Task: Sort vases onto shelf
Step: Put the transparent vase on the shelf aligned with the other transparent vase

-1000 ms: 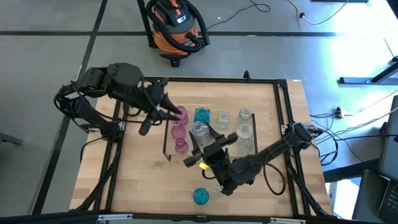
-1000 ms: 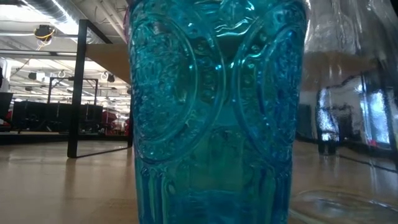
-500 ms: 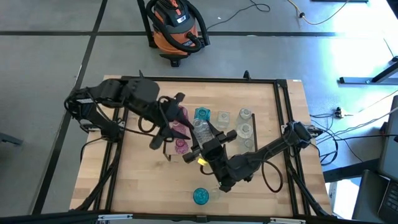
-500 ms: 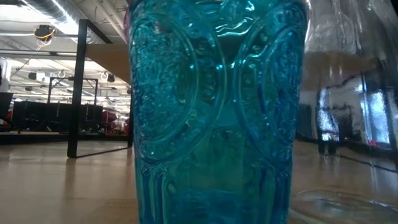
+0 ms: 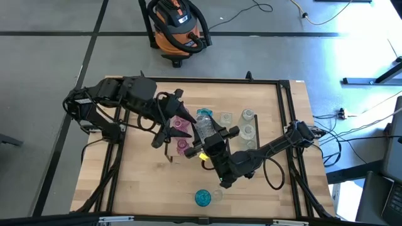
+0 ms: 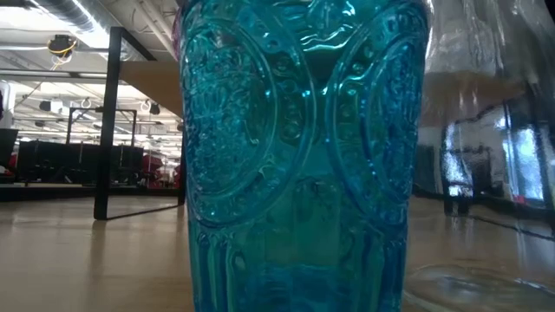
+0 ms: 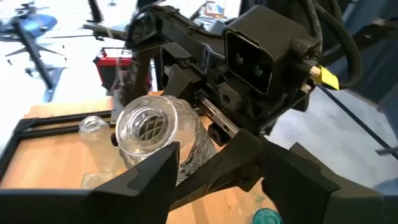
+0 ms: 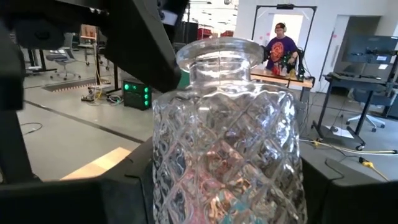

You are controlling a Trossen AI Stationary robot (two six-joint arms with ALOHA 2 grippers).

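My right gripper (image 5: 207,135) is shut on a clear diamond-cut vase (image 5: 203,125) over the middle of the light-wood shelf (image 5: 235,125). The vase fills the right wrist view (image 8: 227,137). My left gripper (image 5: 171,122) is open beside that vase, above the pink vases (image 5: 182,145) at the shelf's left end. A teal vase (image 5: 204,115) and several clear vases (image 5: 247,132) stand on the shelf. On the table near its front edge stand another teal vase (image 5: 202,198), which fills the low view (image 6: 303,156), and a clear one (image 5: 217,194). My right gripper pinches the clear vase's bulbous body (image 8: 186,186) between its two fingers (image 8: 348,199), coming from the table's near right side. The vase is upright in the hold, its mouth (image 7: 148,124) free. My left gripper's finger (image 7: 143,180) crosses in front of the vase; whether it touches it, I cannot tell.
The two grippers are close together over the shelf's left half. An orange shop vacuum (image 5: 179,28) stands on the floor beyond the far edge. A black frame (image 5: 286,113) borders the table. A person (image 8: 280,46) shows far off in the room.
My left gripper has moved away from the pink vases, toward the table's right and the clear vase, and has opened wider. My right gripper has carried the clear vase a little toward the far edge, closer to the left gripper.
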